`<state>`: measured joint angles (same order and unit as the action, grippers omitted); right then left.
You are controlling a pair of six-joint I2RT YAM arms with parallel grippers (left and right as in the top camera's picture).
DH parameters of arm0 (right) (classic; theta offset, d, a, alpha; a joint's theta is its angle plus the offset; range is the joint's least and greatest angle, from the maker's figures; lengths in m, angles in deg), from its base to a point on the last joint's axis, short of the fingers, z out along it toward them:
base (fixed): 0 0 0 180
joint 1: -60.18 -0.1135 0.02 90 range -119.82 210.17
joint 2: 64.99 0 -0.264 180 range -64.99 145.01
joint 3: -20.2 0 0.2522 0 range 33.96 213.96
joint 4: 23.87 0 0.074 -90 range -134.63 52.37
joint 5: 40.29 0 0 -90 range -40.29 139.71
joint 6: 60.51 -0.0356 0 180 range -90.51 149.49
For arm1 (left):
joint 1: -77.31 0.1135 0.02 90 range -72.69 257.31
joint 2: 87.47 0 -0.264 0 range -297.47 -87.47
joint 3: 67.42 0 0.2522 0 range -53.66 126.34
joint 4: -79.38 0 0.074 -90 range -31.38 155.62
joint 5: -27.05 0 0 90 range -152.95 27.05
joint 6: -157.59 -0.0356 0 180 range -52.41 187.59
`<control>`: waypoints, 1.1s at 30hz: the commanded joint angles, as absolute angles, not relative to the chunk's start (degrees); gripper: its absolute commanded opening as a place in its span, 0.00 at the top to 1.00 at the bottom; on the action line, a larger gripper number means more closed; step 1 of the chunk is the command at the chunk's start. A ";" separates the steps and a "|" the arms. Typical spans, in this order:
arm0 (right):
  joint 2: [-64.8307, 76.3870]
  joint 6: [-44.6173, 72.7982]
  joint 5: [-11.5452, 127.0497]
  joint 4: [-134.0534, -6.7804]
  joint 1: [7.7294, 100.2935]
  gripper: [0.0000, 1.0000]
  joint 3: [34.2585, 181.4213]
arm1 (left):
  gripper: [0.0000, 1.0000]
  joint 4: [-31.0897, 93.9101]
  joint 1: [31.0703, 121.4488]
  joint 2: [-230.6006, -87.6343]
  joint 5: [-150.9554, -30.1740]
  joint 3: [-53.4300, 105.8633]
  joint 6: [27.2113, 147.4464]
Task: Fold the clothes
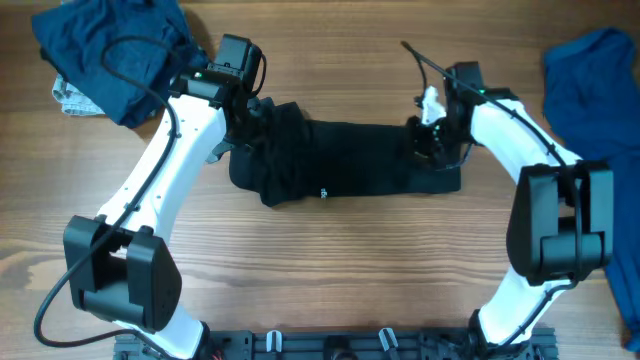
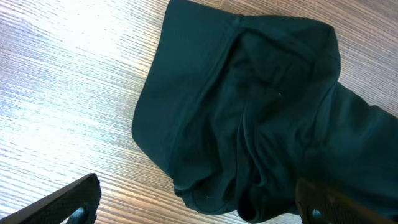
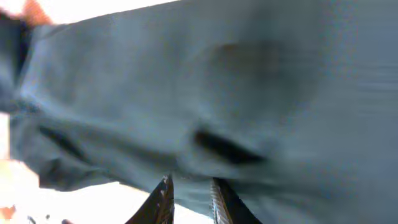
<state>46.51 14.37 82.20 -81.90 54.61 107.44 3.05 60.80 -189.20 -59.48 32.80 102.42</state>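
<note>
The clothes in play are a black garment (image 1: 345, 150) lying as a long band across the table's middle, with a tiny white label (image 1: 323, 192) on its front edge. My left gripper (image 1: 258, 115) hovers over its bunched left end. In the left wrist view that gripper (image 2: 199, 208) is wide open and the crumpled black garment (image 2: 249, 93) lies between the spread fingers (image 2: 65, 202). At the band's right end sits my right gripper (image 1: 428, 140). In the blurred right wrist view this gripper (image 3: 189, 198) is drawn close on a fold of the black garment (image 3: 249, 93).
A heap of dark blue clothes (image 1: 110, 45) lies at the back left, with a pale patterned piece (image 1: 70, 97) under its edge. More blue fabric (image 1: 590, 90) drapes along the right side. The wooden table (image 1: 340, 270) shows in front of the band.
</note>
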 commanded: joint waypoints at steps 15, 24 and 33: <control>32.21 24.34 86.09 -86.25 74.72 0.01 111.54 | 0.00 2.77 60.69 -189.51 -59.68 32.38 102.31; 39.14 32.82 84.54 -86.71 82.52 0.00 107.57 | 0.00 2.92 60.69 -189.51 -59.70 32.36 102.33; 47.99 37.72 92.17 -85.09 82.52 0.01 105.08 | 0.00 2.15 60.69 -189.51 -59.68 32.38 102.33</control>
